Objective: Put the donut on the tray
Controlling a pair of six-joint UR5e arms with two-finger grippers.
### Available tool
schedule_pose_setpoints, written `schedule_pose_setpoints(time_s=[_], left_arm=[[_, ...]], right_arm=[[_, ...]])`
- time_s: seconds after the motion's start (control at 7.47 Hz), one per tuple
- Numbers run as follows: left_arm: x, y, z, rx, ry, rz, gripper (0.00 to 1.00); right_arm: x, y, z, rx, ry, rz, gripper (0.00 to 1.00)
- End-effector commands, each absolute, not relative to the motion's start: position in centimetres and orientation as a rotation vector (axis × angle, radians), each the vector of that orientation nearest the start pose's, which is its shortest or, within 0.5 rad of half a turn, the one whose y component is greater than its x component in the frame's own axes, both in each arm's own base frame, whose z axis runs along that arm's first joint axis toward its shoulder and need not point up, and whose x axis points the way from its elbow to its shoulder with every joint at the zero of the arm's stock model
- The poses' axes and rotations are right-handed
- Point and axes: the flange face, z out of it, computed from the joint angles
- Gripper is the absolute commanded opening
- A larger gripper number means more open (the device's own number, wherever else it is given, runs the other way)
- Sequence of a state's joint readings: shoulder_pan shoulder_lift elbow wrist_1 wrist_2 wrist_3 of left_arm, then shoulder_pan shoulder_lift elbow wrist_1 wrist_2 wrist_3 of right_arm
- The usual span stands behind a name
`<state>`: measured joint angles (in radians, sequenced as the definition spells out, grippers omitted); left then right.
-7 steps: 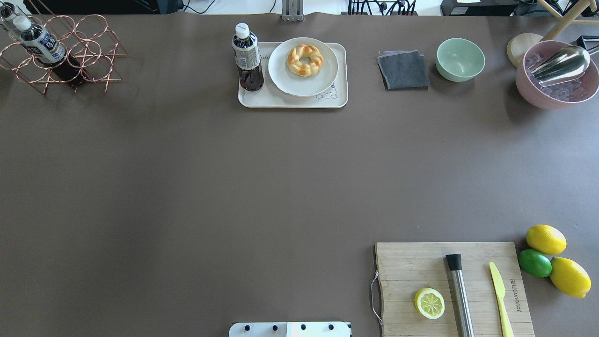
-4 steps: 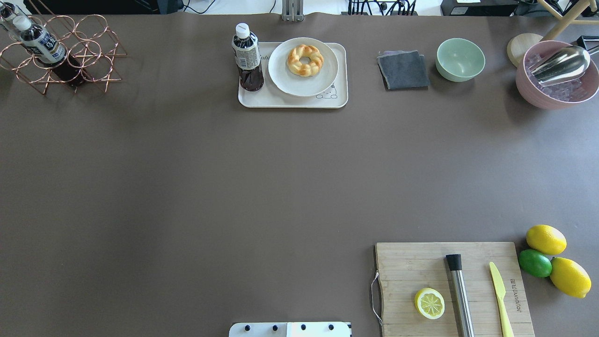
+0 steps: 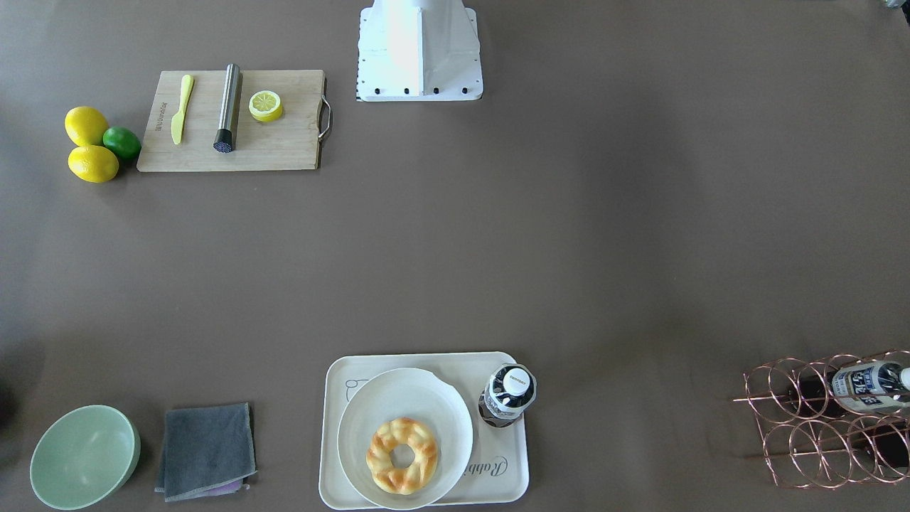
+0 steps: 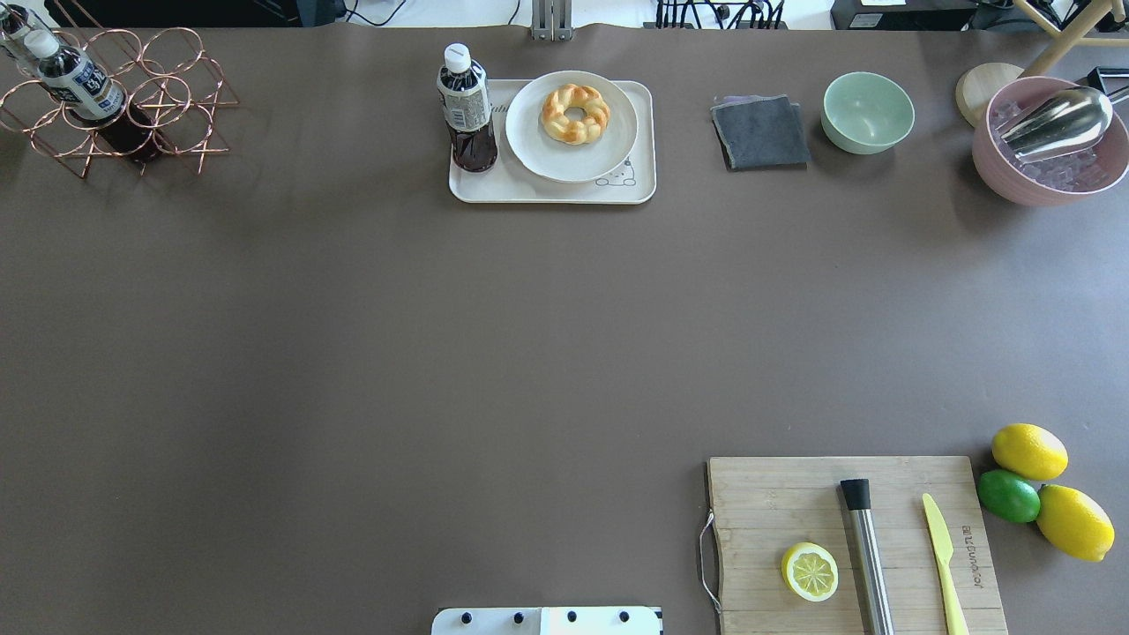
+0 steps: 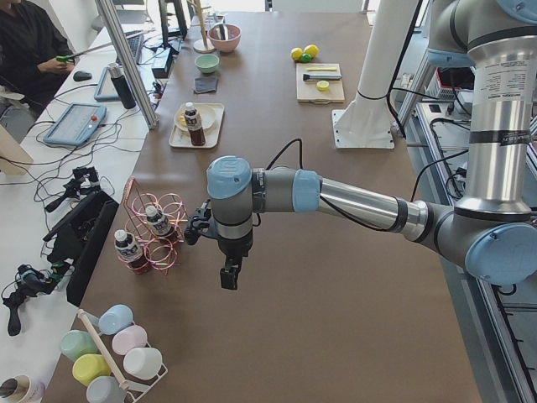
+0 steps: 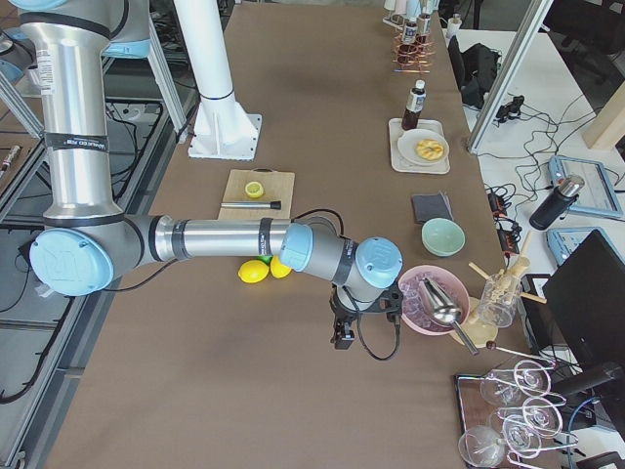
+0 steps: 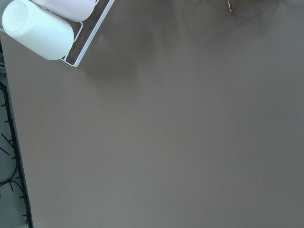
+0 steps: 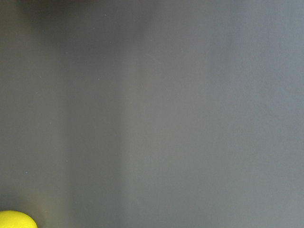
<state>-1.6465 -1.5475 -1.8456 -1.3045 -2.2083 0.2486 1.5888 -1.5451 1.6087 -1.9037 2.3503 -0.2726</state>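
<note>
The golden braided donut (image 4: pixel 575 113) lies on a white round plate (image 4: pixel 533 152) that sits on the cream tray (image 4: pixel 551 192) at the far middle of the table. In the front-facing view the donut (image 3: pixel 402 455) is on the plate (image 3: pixel 355 427), on the tray (image 3: pixel 498 473). My left gripper (image 5: pixel 228 277) hangs over bare table far to the left, near the copper rack; it shows only in the exterior left view, so I cannot tell if it is open. My right gripper (image 6: pixel 342 337) hangs beside the pink bowl, seen only in the exterior right view; I cannot tell its state.
A dark drink bottle (image 4: pixel 466 106) stands on the tray's left end. A grey cloth (image 4: pixel 760 132), green bowl (image 4: pixel 868 112) and pink bowl with a scoop (image 4: pixel 1050 141) lie far right. A cutting board (image 4: pixel 794 503) with lemon half, muddler and knife is near right. A copper rack (image 4: pixel 115 97) is far left.
</note>
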Motion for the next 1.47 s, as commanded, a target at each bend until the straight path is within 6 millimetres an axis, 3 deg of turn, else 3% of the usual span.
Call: schedule_pose_setpoints(time_s=[0.0, 0.13, 0.4, 0.8, 1.34], left_arm=[[-10.6, -46.1, 58.4, 0.060, 0.639, 0.160, 0.98], [-10.2, -46.2, 60.0, 0.025, 0.644, 0.158, 0.98], [-8.4, -46.1, 61.1, -0.009, 0.647, 0.187, 0.98], [-8.1, -46.0, 62.8, -0.043, 0.653, 0.184, 0.98], [-8.0, -46.0, 63.0, -0.048, 0.653, 0.182, 0.98]], right_arm=[[7.1, -47.6, 65.9, -0.150, -0.821, -0.115, 1.00], [7.1, -47.6, 65.9, -0.151, -0.821, -0.115, 1.00], [7.1, -48.0, 65.6, -0.143, -0.820, -0.118, 1.00], [7.0, -48.3, 65.2, -0.145, -0.819, -0.101, 1.00], [6.4, -49.0, 65.5, -0.125, -0.820, -0.094, 1.00]])
